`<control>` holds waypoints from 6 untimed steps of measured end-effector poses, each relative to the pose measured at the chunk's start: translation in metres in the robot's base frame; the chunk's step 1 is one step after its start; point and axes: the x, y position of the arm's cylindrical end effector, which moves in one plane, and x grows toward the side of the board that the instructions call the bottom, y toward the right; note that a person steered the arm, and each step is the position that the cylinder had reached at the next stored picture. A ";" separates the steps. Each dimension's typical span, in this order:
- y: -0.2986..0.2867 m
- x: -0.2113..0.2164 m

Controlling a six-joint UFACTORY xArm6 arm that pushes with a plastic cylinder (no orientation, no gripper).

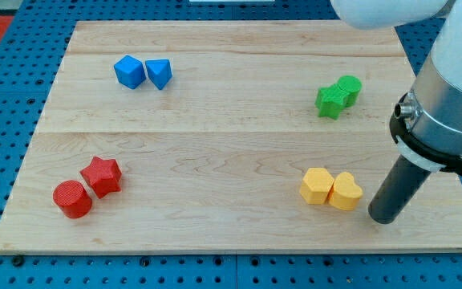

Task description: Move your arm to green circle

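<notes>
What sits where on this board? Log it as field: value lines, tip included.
board: wooden table top
my tip: view's lower right, just right of the yellow pair, apart from it
green circle: view's upper right, touching the green star
yellow blocks: hexagon beside heart
blue blocks: cube, triangular block, upper left
red blocks: cylinder, star, lower left

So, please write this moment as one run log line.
my tip: right of yellow blocks | green circle: upper right, touching green star | not reached
</notes>
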 end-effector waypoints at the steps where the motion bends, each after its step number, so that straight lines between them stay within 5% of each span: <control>1: 0.000 0.004; 2: -0.005 0.023; 4: -0.156 0.007; 6: -0.045 -0.134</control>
